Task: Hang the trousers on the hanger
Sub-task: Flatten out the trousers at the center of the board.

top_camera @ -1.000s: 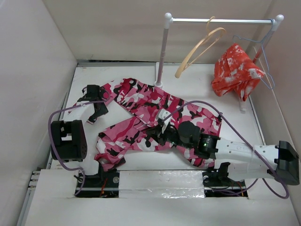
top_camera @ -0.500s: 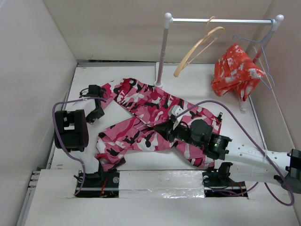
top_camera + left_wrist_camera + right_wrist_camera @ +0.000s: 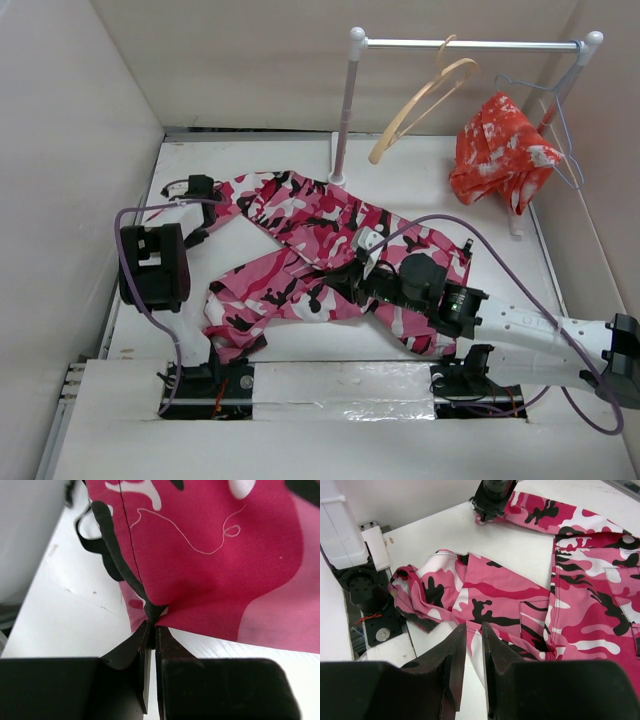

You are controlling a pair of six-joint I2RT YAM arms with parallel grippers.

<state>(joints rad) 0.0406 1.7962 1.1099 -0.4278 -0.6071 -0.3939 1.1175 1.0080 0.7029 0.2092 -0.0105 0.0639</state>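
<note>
The pink, red, white and black camouflage trousers [image 3: 330, 240] lie spread across the middle of the table. My left gripper [image 3: 200, 190] is at their far left end, shut on the dark-edged hem [image 3: 152, 612]; its fingertips [image 3: 150, 630] pinch the fabric. My right gripper [image 3: 358, 262] hovers over the trousers' middle. Its jaws [image 3: 474, 627] stand a narrow gap apart with nothing between them, and the cloth [image 3: 520, 600] lies below. The tan wooden hanger [image 3: 420, 100] hangs tilted on the rail at the back.
A white rack with its post [image 3: 345, 110] and rail [image 3: 470, 44] stands at the back. A red-orange garment [image 3: 500, 150] hangs on a thin wire hanger [image 3: 560, 120] at the rail's right end. White walls enclose the table [image 3: 270, 155]. The left arm's base [image 3: 367, 595] shows in the right wrist view.
My left gripper has shifted to the trousers' left end and closed on the hem. My right arm has drawn back to the right over the trousers, its jaws slightly wider.
</note>
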